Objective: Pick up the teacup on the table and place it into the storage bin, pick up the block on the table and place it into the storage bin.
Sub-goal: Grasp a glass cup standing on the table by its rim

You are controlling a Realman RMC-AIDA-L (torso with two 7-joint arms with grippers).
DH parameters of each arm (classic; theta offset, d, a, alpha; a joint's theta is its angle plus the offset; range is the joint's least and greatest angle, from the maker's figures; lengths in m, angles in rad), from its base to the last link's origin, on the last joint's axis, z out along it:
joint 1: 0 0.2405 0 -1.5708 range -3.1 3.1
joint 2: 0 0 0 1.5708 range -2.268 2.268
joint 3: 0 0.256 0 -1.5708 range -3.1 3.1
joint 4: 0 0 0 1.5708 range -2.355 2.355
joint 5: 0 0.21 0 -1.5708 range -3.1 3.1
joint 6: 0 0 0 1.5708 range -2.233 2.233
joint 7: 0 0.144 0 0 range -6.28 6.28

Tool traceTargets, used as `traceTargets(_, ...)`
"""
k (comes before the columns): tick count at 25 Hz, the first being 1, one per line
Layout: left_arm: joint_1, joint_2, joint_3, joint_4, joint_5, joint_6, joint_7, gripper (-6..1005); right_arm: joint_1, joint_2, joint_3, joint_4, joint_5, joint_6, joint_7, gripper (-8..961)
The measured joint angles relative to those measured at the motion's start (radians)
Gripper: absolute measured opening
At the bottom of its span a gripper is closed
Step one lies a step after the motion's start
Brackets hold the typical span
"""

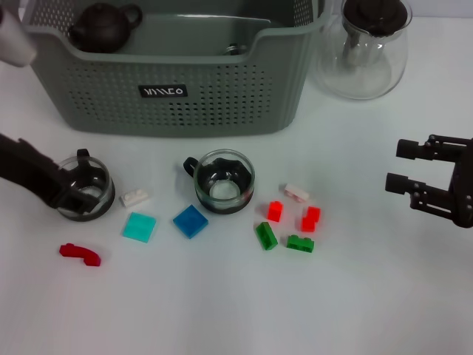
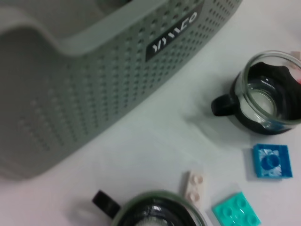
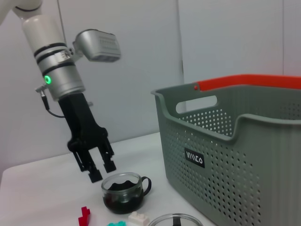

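Two glass teacups with dark bases stand in front of the grey-green storage bin [image 1: 222, 103]. My left gripper [image 1: 76, 189] hangs open over the left teacup [image 1: 94, 198], its fingertips at the rim; the right wrist view shows this gripper [image 3: 102, 172] just above that teacup [image 3: 123, 189]. The other teacup [image 1: 224, 181] stands free in the middle. Several blocks lie around: white [image 1: 134, 197], cyan [image 1: 139, 227], blue [image 1: 191, 221], a curved red one [image 1: 80, 254], and a red and green cluster [image 1: 292, 225]. My right gripper [image 1: 394, 164] is open and idle at the far right.
A dark teapot [image 1: 103, 27] sits inside the bin at its back left. A clear glass carafe [image 1: 366, 48] with a black lid stands right of the bin. The left wrist view shows the bin wall [image 2: 94, 80] close by.
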Motion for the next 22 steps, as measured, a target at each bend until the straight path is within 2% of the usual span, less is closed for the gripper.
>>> traceTargets(8,0.017,-0.002,0.146,-0.108,0.004,-0.169,0.036,583,0.019,-0.005,0.001,0.028,-0.004,0.000,-0.015,552)
traceTargets(12,0.013,-0.002,0.172,-0.180,0.023,-0.225,0.026,566,0.020,-0.005,0.002,0.030,-0.005,-0.002,-0.015,552)
traceTargets(22,-0.009,0.001,0.197,-0.221,0.086,-0.251,-0.113,521,0.021,-0.005,0.017,0.036,-0.007,-0.003,-0.009,553)
